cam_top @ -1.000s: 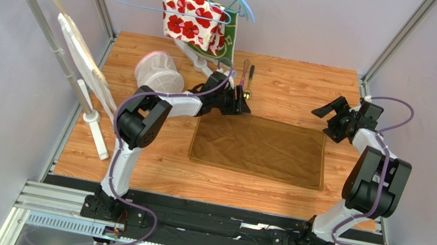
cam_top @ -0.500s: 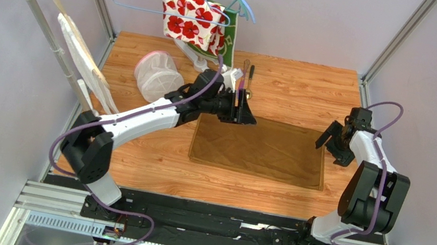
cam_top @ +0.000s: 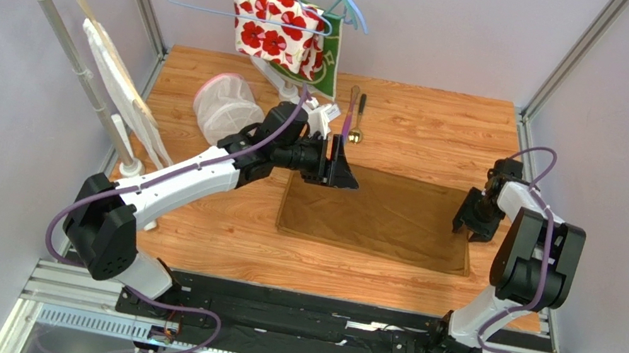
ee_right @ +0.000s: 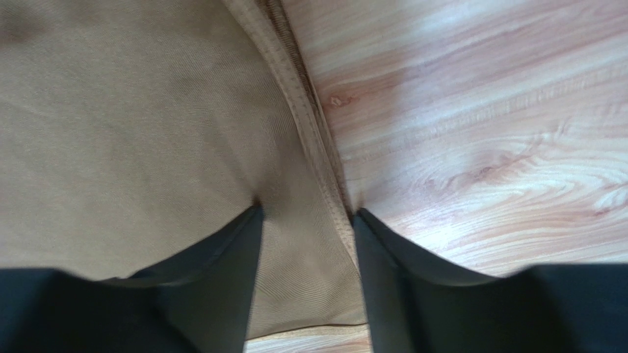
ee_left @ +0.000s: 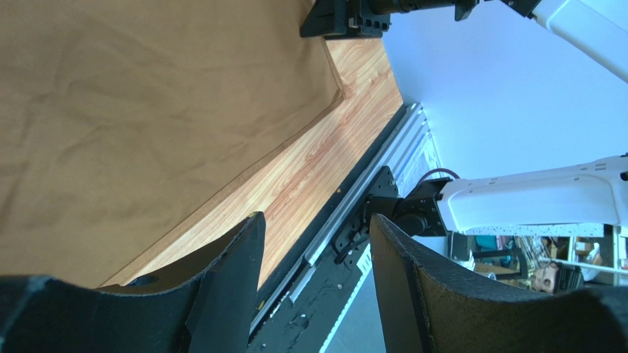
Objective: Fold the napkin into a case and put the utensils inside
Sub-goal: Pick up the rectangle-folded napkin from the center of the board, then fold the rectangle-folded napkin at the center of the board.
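The golden-brown napkin (cam_top: 379, 214) lies flat and folded in half in the middle of the table. The purple-pink knife-like stick (cam_top: 352, 104) and the gold-bowled spoon (cam_top: 358, 122) lie side by side beyond its far edge. My left gripper (cam_top: 344, 168) is open and empty, hovering over the napkin's far left corner; in the left wrist view (ee_left: 315, 220) the napkin (ee_left: 133, 110) lies beneath it. My right gripper (cam_top: 467, 219) is down at the napkin's right edge. In the right wrist view (ee_right: 306, 213) its open fingers straddle the hemmed edge of the napkin (ee_right: 147, 132), one on cloth, one on wood.
A pink-rimmed mesh basket (cam_top: 229, 107) stands at the back left. A rail holds hangers with a white red-flowered cloth (cam_top: 278, 25) and a green cloth (cam_top: 333, 63). A white pole stand (cam_top: 134, 167) and a hanging white bag (cam_top: 117, 91) are on the left.
My left arm has stretched out and lifted over the napkin's far left corner. My right gripper has come down from the far right onto the napkin's right edge.
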`<state>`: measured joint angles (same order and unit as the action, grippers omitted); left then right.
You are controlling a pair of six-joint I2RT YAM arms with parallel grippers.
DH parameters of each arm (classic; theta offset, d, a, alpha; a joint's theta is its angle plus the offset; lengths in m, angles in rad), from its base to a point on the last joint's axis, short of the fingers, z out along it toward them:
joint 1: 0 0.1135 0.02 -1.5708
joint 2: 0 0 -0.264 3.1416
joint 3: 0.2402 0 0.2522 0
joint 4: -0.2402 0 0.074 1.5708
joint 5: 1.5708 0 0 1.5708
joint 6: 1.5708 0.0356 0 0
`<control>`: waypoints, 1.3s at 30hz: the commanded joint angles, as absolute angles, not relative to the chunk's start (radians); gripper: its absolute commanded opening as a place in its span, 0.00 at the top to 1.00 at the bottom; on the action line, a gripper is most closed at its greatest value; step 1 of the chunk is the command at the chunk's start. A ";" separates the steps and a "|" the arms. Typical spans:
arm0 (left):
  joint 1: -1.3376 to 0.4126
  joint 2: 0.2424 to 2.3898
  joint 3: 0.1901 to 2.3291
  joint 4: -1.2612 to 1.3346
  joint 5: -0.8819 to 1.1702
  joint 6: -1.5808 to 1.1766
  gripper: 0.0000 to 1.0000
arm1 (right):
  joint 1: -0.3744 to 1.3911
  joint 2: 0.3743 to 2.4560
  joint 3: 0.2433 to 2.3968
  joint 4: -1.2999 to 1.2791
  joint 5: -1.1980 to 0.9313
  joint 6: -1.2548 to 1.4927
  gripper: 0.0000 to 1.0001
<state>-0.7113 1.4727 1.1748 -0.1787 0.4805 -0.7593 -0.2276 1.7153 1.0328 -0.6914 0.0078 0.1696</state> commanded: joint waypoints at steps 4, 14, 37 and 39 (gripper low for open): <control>-0.710 1.466 1.207 -0.193 0.499 -0.739 0.36 | -0.216 1.795 1.037 -0.672 -0.043 0.158 0.66; -0.709 1.618 1.299 -0.261 0.466 -0.704 0.36 | -0.127 1.617 1.075 -0.771 0.141 0.170 1.00; -0.796 2.348 1.855 -0.216 0.407 -0.948 0.58 | -0.123 1.407 1.111 -0.790 0.106 0.207 1.00; -0.802 2.387 1.865 -0.213 0.408 -0.972 0.58 | -0.117 1.381 1.118 -0.793 0.095 0.213 1.00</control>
<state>-0.7906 2.3474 1.8160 -0.2398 0.4194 -0.8913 -0.1253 1.4544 1.0794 -0.7967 0.1165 0.1940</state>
